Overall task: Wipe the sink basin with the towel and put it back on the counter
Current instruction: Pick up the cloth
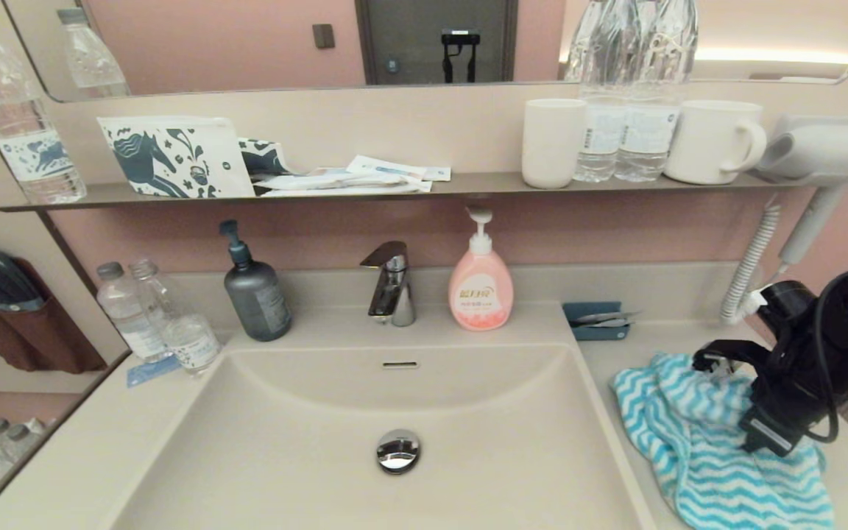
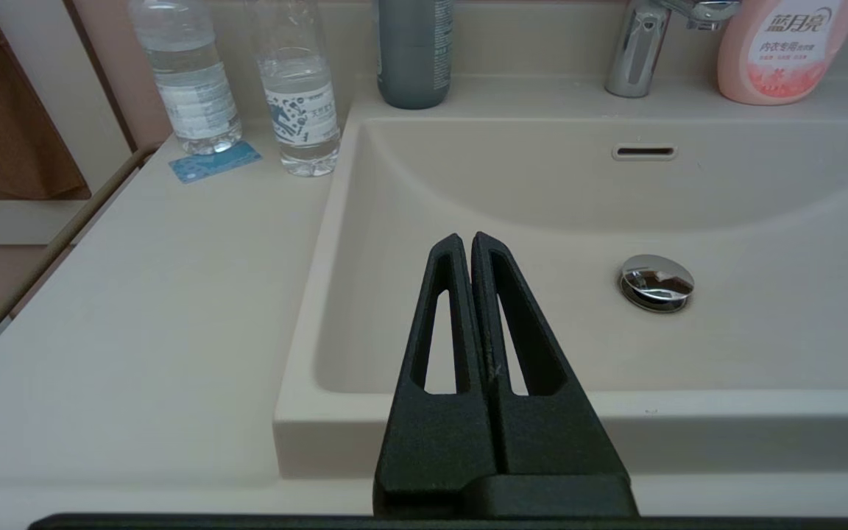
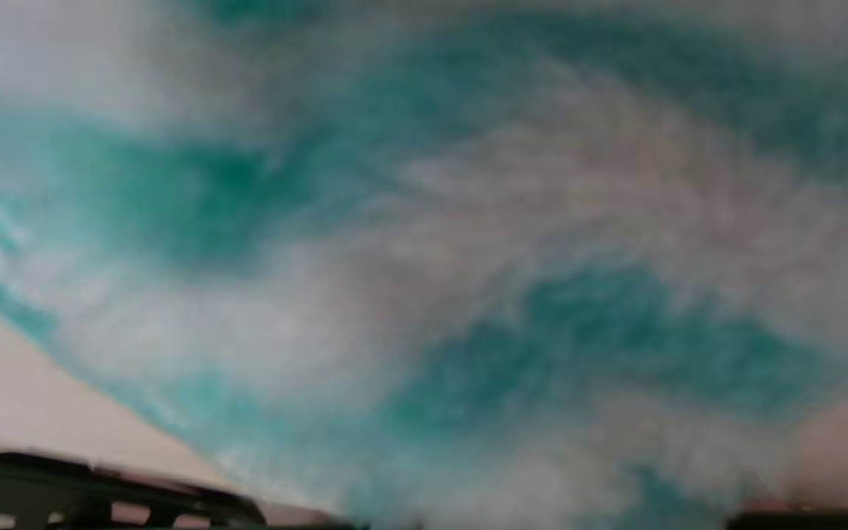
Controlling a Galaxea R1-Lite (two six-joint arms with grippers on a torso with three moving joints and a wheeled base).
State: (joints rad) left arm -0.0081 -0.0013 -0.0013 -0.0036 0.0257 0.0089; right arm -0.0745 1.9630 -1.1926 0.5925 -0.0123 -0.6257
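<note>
The turquoise-and-white zigzag towel [image 1: 711, 449] lies crumpled on the beige counter [image 1: 645, 346] right of the sink basin [image 1: 306, 442]. My right gripper [image 1: 744, 401] is down on the towel's right part, touching it. In the right wrist view the towel [image 3: 424, 258] fills almost everything, with a strip of counter [image 3: 4, 383] at one side. My left gripper [image 2: 466, 239] is shut and empty, hovering over the front left rim of the basin [image 2: 542, 199], left of the chrome drain plug [image 2: 656, 282]. The basin holds nothing but the plug [image 1: 398, 450].
Behind the basin stand a chrome faucet [image 1: 392, 283], a grey pump bottle [image 1: 256, 294] and a pink soap bottle [image 1: 480, 287]. Two water bottles [image 1: 159, 324] stand at the left, a blue tray [image 1: 595, 322] behind the towel. A hairdryer [image 1: 821, 158] hangs at the right.
</note>
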